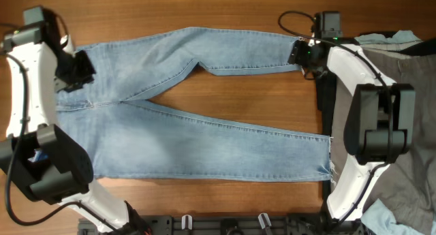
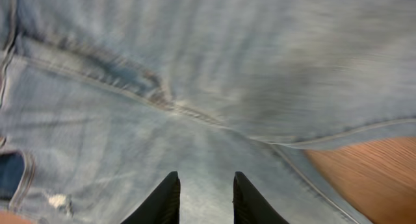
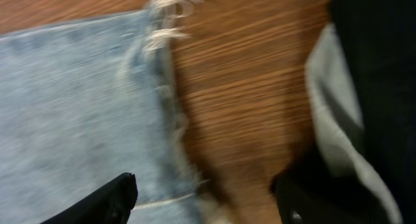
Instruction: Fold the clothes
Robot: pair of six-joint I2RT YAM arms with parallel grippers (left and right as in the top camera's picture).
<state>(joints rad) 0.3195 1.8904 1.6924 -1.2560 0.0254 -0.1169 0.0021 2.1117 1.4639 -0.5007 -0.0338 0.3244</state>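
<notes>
Left wrist view is showing the left gripper (image 2: 205, 178) hanging at the waist end of the faded light-blue denim jeans (image 2: 195, 74), fingers apart, holding nothing. The right gripper (image 3: 203, 185) is hovering, spread wide, at one leg's frayed hem, maybe to lift both ends. The jeans are lying flat on the brown wooden table (image 3: 247, 87).

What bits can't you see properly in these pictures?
- Overhead: the left arm covers the waist edge of the jeans; the tips of the left claw are too dark to make out.
- Overhead: the right arm hides much of the grey clothes; the picture edge cuts off the rest.
- Left wrist: blur smears the denim stitching.
- Right wrist: blur; the right claw runs off the bottom edge.
</notes>
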